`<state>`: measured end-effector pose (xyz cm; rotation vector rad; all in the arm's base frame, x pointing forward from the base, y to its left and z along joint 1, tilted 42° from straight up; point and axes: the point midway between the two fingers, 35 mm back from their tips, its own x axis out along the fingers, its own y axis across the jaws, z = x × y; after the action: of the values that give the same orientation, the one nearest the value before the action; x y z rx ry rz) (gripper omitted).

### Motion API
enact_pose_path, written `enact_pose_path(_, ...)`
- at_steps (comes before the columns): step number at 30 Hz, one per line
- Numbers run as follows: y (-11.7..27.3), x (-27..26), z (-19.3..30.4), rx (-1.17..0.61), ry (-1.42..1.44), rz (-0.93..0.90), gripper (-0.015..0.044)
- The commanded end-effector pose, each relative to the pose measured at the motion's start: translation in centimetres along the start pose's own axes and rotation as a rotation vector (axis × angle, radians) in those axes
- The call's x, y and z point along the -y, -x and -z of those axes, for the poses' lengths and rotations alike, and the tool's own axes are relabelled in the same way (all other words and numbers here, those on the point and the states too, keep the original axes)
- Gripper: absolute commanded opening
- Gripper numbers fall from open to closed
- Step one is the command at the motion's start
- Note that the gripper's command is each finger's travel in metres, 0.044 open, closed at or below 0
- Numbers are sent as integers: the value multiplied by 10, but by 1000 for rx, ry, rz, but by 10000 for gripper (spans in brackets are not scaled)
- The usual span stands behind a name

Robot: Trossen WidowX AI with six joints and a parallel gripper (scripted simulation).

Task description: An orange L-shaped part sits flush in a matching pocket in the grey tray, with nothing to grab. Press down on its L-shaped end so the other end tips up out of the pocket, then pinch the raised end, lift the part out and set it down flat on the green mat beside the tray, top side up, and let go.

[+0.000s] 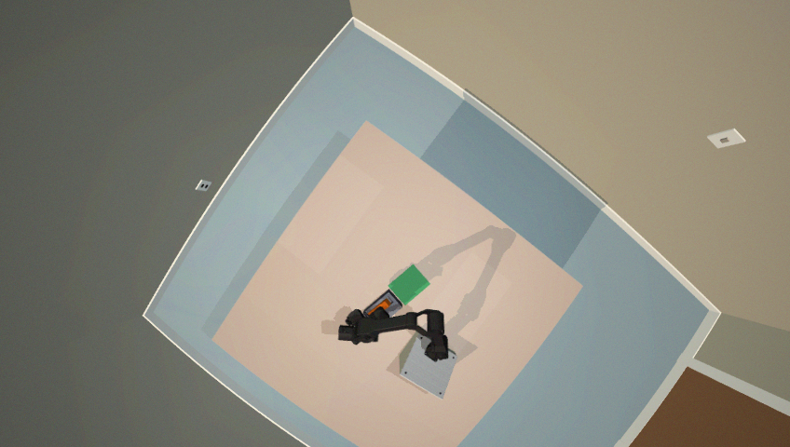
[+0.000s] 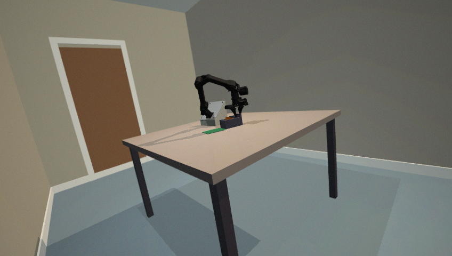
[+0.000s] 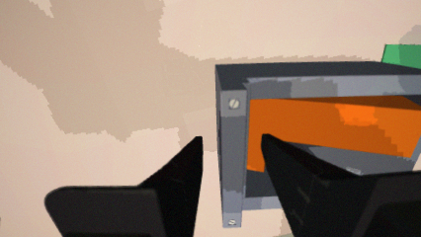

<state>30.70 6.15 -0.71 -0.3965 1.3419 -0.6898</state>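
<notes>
Black arm [image 1: 388, 323] [image 2: 219, 80] arched high, jaws pointing down at the grey tray [image 1: 395, 310] [image 2: 231, 122] [image 3: 232, 158], parted partway, nothing between them

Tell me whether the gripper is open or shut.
Partly open: in the wrist view, the tips of the gripper stand apart, the tray's end visible between them.

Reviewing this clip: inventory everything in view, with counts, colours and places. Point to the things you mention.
Orange L-shaped part [image 1: 381, 304] [image 2: 228, 118] [image 3: 316, 123]: one, orange, in the tray's pocket
Tray [image 2: 231, 122] [image 3: 231, 158]: one, grey, beside the mat
Mat [image 1: 409, 284] [image 2: 214, 130] [image 3: 402, 55]: one, green, on the table
Table [image 1: 333, 221] [image 2: 222, 152] [image 3: 99, 30]: one, pinkish top, dark legs
Door [image 2: 95, 104]: one, brown, white-framed
Wall plates: two, white, one per wall in the top view
Mounting block [image 1: 429, 376] [image 2: 218, 108]: one, silvery, under the arm
Arm [image 1: 393, 322] [image 2: 218, 80]: one, black, over table
Gripper [image 2: 237, 115] [image 3: 231, 141]: one, black, partly open, at tray
</notes>
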Motion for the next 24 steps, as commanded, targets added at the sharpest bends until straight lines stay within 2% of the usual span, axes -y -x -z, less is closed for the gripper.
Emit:
enact_pose_path(1,-9,2,2,-6,8,10,180)
enact_pose_path(15,-32,2,3,-5,8,11,180)
enact_pose_path(24,-33,3,3,-5,8,11,180)
